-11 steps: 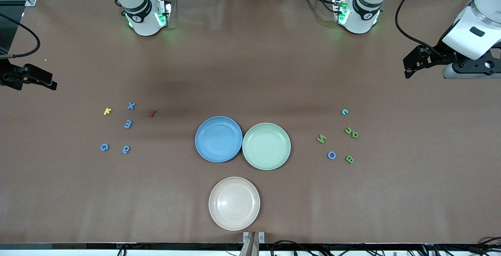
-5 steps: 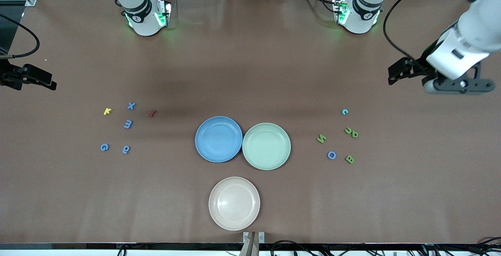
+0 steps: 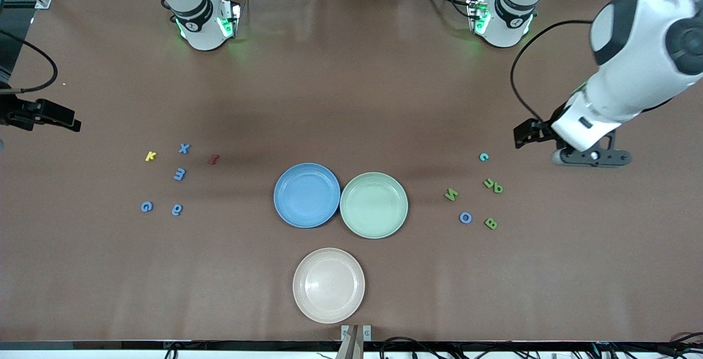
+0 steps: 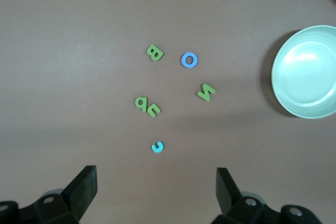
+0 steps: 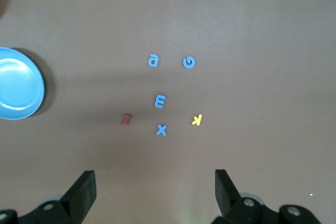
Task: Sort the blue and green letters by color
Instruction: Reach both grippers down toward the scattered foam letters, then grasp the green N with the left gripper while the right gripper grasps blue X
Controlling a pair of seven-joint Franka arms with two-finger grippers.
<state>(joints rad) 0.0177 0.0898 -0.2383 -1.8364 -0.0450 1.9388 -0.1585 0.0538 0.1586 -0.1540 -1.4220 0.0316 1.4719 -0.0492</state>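
While both end effectors gape, yellow K (image 3: 150, 156) and red letter (image 3: 213, 159) flank blue X (image 3: 184, 148).

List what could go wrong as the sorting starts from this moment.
1. Two green letters lie touching, so the open left tool above that cluster may pinch or nudge both.
2. A blue O sits among the greens, and a teal C is neither clearly blue nor green: missorting risk.
3. The yellow K and dark red letter lie among the blue letters under the open right tool.
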